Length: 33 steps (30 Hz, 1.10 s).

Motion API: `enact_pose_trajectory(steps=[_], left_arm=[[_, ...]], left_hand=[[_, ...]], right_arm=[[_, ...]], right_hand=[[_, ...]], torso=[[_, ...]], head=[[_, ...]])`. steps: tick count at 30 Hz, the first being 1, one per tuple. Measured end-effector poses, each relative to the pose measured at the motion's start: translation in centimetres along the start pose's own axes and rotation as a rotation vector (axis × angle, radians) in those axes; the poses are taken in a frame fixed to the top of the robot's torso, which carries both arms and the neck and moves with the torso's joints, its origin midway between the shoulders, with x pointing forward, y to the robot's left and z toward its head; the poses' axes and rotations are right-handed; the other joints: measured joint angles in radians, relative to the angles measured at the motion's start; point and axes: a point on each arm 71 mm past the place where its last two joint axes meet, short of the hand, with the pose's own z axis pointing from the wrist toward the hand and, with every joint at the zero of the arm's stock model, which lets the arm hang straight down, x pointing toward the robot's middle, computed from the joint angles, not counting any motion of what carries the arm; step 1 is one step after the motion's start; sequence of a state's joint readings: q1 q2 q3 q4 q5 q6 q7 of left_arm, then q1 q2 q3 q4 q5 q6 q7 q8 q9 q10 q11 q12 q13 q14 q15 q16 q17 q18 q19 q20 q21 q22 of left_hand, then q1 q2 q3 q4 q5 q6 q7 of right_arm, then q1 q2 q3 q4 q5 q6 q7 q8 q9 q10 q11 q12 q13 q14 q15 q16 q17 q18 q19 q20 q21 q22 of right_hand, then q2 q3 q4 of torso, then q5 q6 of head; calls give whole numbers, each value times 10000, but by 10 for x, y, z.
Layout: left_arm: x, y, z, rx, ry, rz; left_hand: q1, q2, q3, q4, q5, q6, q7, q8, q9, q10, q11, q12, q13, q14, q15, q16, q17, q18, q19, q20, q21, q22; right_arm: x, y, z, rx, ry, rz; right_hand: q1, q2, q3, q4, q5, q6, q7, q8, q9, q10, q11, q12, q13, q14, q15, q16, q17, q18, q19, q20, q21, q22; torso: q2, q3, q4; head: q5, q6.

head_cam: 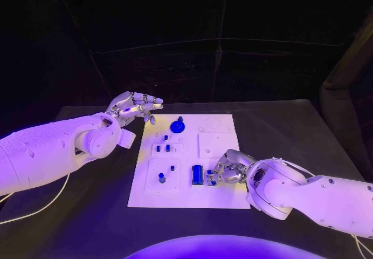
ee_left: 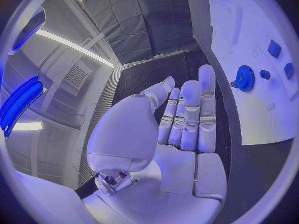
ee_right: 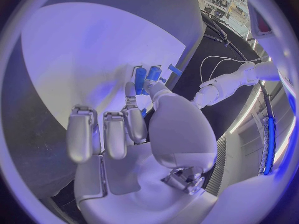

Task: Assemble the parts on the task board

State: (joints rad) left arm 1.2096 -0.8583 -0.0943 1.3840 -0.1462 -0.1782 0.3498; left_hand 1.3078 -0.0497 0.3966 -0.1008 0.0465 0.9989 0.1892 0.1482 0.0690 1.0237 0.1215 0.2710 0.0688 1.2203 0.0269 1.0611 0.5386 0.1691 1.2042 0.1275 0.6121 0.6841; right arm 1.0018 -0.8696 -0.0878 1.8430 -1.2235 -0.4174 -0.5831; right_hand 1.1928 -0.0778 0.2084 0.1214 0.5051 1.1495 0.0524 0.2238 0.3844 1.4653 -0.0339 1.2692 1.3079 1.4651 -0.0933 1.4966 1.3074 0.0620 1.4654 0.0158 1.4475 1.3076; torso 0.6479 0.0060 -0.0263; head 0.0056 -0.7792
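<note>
The white task board (head_cam: 186,191) lies mid-table. On it are a blue gear (head_cam: 178,127), small blue pegs (head_cam: 161,147) and an upright-lying blue cylinder (head_cam: 197,174). My right hand (head_cam: 230,167) sits low at the board's near right. Its thumb and a finger pinch a small blue part (head_cam: 211,178) just right of the cylinder. The right wrist view has those fingertips (ee_right: 131,92) against the blue pieces (ee_right: 147,77). My left hand (head_cam: 137,107) hovers over the board's far left corner, fingers apart and palm bare (ee_left: 181,149). The gear (ee_left: 244,78) lies to the right of them.
The black table (head_cam: 93,205) surrounds the board, with bare room on both sides. A white cable (head_cam: 39,208) trails under my left arm. Recessed square plates (head_cam: 214,144) mark both halves of the board.
</note>
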Motion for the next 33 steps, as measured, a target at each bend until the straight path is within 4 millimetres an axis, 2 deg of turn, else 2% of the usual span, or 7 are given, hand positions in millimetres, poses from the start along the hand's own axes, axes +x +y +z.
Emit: enact_pose_trajectory(steps=[11,16,33], left_arm=[[0,0,0,-55,62,-23],[0,0,0,-69,77,-28],[0,1,0,-95,91,-33]], left_hand=[[0,0,0,0,0,0,0,0,0,0,0,0,1,0,0,0,1,0,0,0,0,1],[0,0,0,0,0,0,0,0,0,0,0,0,1,1,0,0,1,-1,0,0,0,2],[0,0,0,0,0,-37,37,0,0,0,0,0,2,1,1,0,2,0,0,0,-40,3]], right_arm=[[4,4,1,-37,241,-228],[4,2,2,91,182,-356],[0,1,-1,74,-324,-557]], right_hand=[[-75,-75,-13,13,-63,168,-147,-15,-48,-3,-1,0,-1,-3,-4,0,0,0,0,0,0,-1],[-191,-52,-52,52,-79,172,-151,84,75,-3,-1,52,-1,-3,-3,-1,0,0,-1,1,0,-1],[-235,-50,-64,64,-148,222,-198,152,142,34,-37,230,-2,-2,-69,40,7,0,15,-58,0,-2]], torso=[[0,0,-5],[1,1,-12],[3,10,-20]], head=[[20,-4],[7,1],[-20,22]])
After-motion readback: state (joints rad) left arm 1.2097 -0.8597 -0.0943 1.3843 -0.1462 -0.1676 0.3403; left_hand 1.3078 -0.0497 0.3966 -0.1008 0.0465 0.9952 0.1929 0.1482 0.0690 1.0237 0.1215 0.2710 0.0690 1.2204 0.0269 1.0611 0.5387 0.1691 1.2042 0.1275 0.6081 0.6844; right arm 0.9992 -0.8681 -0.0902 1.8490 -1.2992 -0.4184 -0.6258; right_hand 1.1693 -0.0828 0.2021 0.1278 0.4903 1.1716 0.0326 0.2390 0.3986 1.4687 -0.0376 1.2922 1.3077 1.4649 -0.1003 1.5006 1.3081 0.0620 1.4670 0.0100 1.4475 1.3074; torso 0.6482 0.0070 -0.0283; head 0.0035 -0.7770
